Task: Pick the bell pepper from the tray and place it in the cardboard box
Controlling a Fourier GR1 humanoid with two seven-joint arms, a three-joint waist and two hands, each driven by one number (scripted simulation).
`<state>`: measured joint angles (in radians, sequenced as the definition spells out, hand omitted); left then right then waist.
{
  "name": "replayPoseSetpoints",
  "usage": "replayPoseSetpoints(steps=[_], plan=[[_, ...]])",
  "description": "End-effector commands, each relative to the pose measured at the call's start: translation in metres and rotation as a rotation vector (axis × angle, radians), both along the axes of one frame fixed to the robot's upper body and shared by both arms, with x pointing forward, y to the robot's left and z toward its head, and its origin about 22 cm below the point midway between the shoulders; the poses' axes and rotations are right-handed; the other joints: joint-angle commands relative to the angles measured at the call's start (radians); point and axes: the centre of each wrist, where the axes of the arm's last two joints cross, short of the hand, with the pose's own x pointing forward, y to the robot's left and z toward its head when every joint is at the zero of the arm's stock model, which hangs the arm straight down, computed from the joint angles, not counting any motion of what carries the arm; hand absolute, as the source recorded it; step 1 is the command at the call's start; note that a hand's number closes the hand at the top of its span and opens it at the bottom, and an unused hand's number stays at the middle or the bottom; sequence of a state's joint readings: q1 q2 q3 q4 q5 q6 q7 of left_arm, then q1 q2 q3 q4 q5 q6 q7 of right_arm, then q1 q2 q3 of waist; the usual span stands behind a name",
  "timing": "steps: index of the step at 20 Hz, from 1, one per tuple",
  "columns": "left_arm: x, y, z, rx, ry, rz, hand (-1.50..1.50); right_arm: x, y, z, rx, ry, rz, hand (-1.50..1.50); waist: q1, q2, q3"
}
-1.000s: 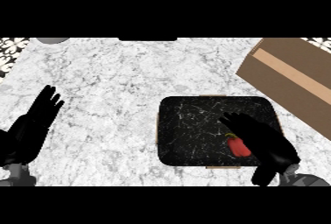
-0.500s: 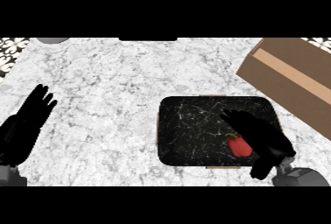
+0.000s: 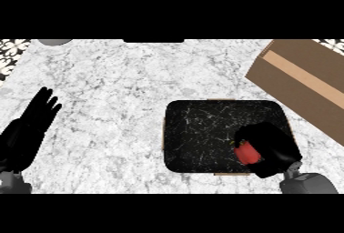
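Red and glossy, the bell pepper (image 3: 249,152) lies at the right side of the black tray (image 3: 201,136), half covered by the right hand (image 3: 272,148), whose fingers have been curled round it since a moment ago, when they were spread flat above it. The grasp is judged made and the lift towards the cardboard box (image 3: 306,82) due. The left hand (image 3: 30,129) is rested open at the left edge

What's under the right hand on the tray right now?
The red bell pepper shows at the left edge of the right hand, whose fingers curl round it, on the dark tray. The rest of the pepper and the tray beneath are covered by the hand.
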<state>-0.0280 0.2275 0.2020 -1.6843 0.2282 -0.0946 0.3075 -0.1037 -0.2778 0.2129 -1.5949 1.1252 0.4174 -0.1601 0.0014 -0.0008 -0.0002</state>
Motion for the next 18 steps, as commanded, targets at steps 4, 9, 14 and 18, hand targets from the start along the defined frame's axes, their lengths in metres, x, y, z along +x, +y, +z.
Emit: replayPoseSetpoints(steps=[4, 9, 14, 18], plan=[[0.005, 0.004, -0.018, -0.011, 0.002, -0.009, 0.0, 0.008, -0.006, -0.019, 0.005, -0.034, 0.043, 1.5, -0.001, 0.001, 0.0], [0.005, 0.013, -0.003, -0.005, 0.001, -0.013, 0.0, 0.044, 0.013, -0.009, -0.053, 0.077, -0.092, 1.5, 0.006, 0.003, 0.0], [-0.004, 0.005, -0.017, -0.003, -0.004, -0.01, 0.0, 0.08, 0.022, -0.004, -0.08, 0.083, -0.187, 1.5, 0.01, 0.003, 0.0], [0.001, 0.002, 0.009, -0.009, 0.003, -0.005, 0.0, 0.066, 0.032, 0.007, -0.029, -0.033, -0.224, 1.5, 0.003, 0.0, 0.0]])
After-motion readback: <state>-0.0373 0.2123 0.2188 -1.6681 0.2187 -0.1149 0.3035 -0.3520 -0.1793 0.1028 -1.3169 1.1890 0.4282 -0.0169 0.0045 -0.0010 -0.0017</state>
